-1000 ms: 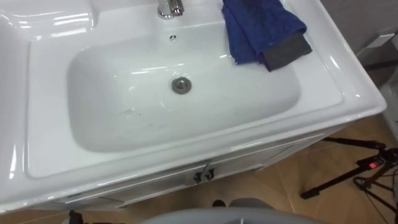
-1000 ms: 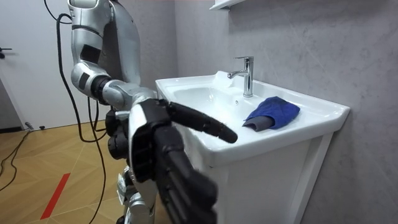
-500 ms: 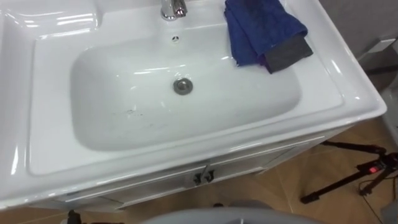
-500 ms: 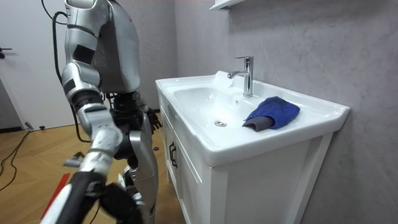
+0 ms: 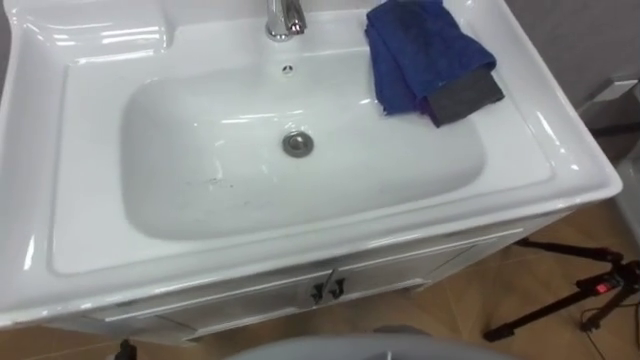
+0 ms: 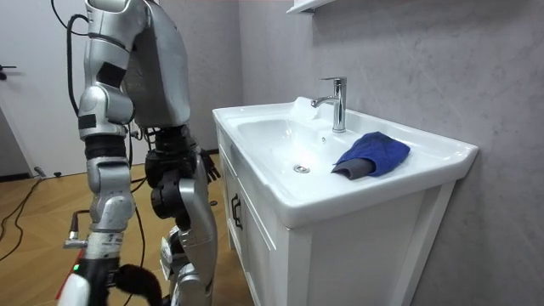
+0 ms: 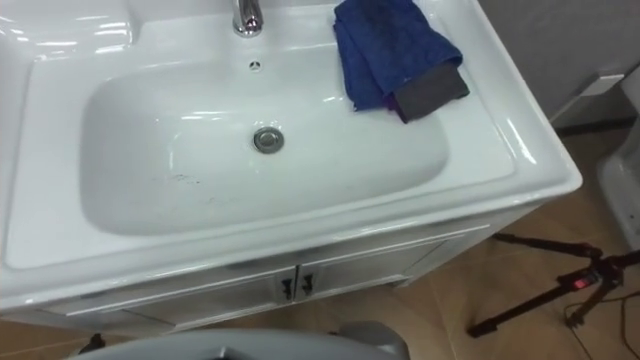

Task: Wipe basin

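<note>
- The right hand [image 6: 85, 276] is hanging low, away from the cabinet [image 6: 340, 255], and I cannot tell how its fingers are set. The left hand [image 6: 208, 161] is hovering at hip height, fingers loosely spread and holding nothing.
- The white basin [image 5: 300, 250] is showing faint grey marks [image 5: 213, 182] left of the drain [image 5: 297, 144], which a hurried wipe risks missing.
- The blue cloth [image 5: 420, 50] is lying folded on the basin's far right corner, overhanging the bowl. A shallow pinch risks dropping it, and a careless reach risks knocking the faucet [image 5: 284, 17].

Right arm hangs down — left hand [image 6: 206, 161] at hip, fingers loose.
</note>
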Robot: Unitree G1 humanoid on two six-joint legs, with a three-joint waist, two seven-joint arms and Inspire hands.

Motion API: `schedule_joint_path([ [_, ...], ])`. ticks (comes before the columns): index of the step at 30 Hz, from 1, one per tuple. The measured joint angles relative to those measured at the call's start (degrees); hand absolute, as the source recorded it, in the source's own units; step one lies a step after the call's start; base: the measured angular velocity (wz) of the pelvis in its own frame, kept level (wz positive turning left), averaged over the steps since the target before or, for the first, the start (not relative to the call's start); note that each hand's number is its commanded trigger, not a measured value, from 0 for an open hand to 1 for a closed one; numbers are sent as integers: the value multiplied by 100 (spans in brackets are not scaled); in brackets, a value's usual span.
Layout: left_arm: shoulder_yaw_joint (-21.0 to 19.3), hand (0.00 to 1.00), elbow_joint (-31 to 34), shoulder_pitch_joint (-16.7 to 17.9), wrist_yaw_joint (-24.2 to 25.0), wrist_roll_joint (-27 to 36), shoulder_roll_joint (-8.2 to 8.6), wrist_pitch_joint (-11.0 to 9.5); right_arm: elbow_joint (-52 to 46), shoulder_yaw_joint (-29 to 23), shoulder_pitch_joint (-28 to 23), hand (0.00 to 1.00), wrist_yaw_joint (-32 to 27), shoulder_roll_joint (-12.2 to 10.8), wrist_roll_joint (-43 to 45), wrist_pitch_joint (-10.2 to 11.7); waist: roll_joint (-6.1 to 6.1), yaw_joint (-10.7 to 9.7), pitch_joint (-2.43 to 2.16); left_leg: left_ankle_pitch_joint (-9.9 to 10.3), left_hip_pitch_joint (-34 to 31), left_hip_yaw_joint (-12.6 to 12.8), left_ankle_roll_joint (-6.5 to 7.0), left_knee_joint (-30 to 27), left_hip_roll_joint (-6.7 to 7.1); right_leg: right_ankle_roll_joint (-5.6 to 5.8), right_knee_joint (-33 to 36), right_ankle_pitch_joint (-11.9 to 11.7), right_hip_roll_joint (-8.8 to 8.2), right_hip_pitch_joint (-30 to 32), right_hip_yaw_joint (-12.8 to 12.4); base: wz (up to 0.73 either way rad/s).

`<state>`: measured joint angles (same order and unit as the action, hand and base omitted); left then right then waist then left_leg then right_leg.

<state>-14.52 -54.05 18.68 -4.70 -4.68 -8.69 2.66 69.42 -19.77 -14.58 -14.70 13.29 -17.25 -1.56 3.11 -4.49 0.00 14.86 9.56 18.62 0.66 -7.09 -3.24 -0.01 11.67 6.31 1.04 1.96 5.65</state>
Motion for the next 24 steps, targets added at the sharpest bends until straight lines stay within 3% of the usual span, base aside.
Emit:
schedule_joint_path([
  [2, 22, 0, -57, -49, 17, 3, 1, 49, 0, 296, 95, 0, 416, -14, 564, -105, 0, 19, -1, 2, -24, 4, -3, 4, -3, 0, 1, 0, 7, -2, -7, 0],
  [11, 533, 0, -451, -497, 39, 68, -3, 101, 439, 1182, 671, 0, 1439, -159, 1386, -282, -92, 141, -19, 8, 14, -43, -12, -31, -14, 0, -27, -2, 7, -100, 43, 2],
  [17, 644, 0, -562, -544, 47, 71, 51, 106, 441, 1421, 671, 0, 1810, -257, 1460, -356, -202, 195, 47, 16, 96, -105, -19, -16, -27, -1, -93, -2, 9, -233, 111, 6],
  [24, 566, 0, -705, -583, 31, 72, 147, 106, 447, 1409, 664, 0, 1985, -341, 1567, -392, -273, 255, 54, 15, 60, -155, -19, -17, -18, -1, -112, -2, 11, -220, 153, 3],
])
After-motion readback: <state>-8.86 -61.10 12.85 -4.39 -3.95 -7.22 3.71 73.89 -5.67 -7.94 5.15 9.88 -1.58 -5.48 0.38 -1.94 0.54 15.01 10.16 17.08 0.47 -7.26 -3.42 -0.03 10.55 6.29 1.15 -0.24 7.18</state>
